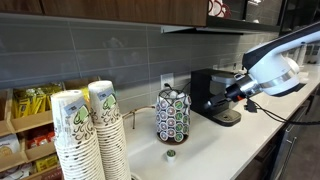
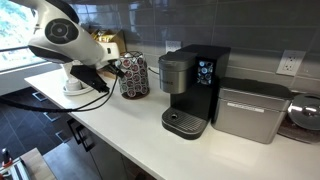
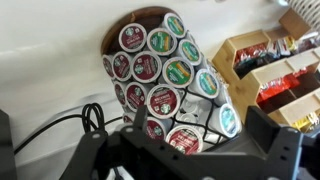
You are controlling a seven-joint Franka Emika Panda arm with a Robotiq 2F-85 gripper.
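The gripper (image 2: 113,70) is spread wide close to the pod rack (image 2: 134,76) on the counter (image 2: 130,125) near the coffee machine (image 2: 190,85), and a hard bump could tip the pod rack and spill its pods (image 3: 160,41).

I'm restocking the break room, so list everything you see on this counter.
coffee pod carousel: one, black wire with red and green pods, counter
loose coffee pod: one, white with a green lid, counter before the carousel
paper cup stacks: two, white with green print, counter end
coffee machine: one, black, against the wall
metal appliance: one, silver, beside the coffee machine
tea packets: several, yellow and red, wooden shelves beside the carousel
robot arm: one, white, over the counter
pincer: one, black, open, facing the carousel
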